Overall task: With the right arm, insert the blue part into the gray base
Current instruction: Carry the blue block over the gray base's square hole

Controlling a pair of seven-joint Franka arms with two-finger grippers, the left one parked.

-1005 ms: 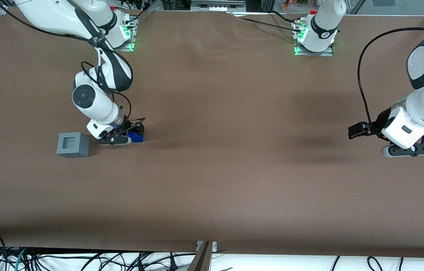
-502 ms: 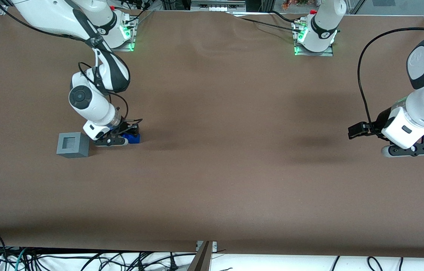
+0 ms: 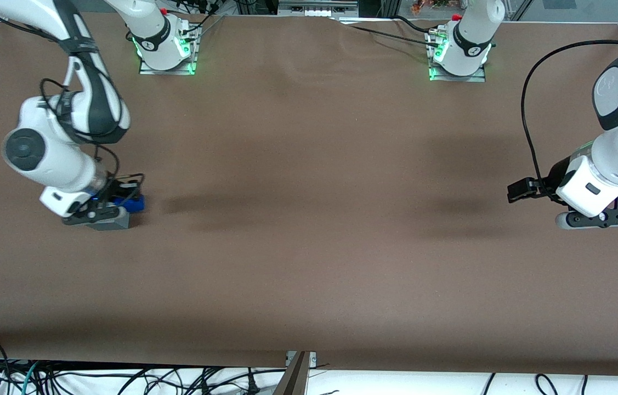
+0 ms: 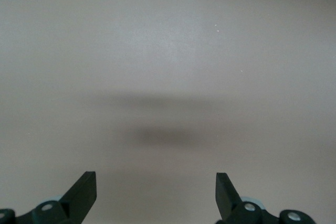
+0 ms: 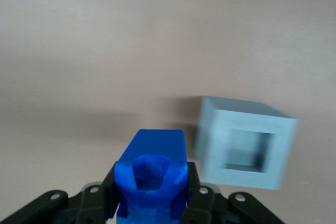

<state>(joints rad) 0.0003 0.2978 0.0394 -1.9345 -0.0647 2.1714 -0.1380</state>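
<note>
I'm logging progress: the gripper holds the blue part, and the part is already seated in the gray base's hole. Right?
Not quite. The gripper does hold the blue part, but the part is not seated: the right wrist view shows the gray base beside it with its square hole empty.

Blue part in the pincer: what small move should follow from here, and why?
Probably a short sideways shift to centre the blue part over the gray base's square hole, before any lowering. The right wrist view shows the pincer shut on the part, with the base beside it, not beneath, and its hole empty. The front view agrees: the part sits beside the cube.
</note>
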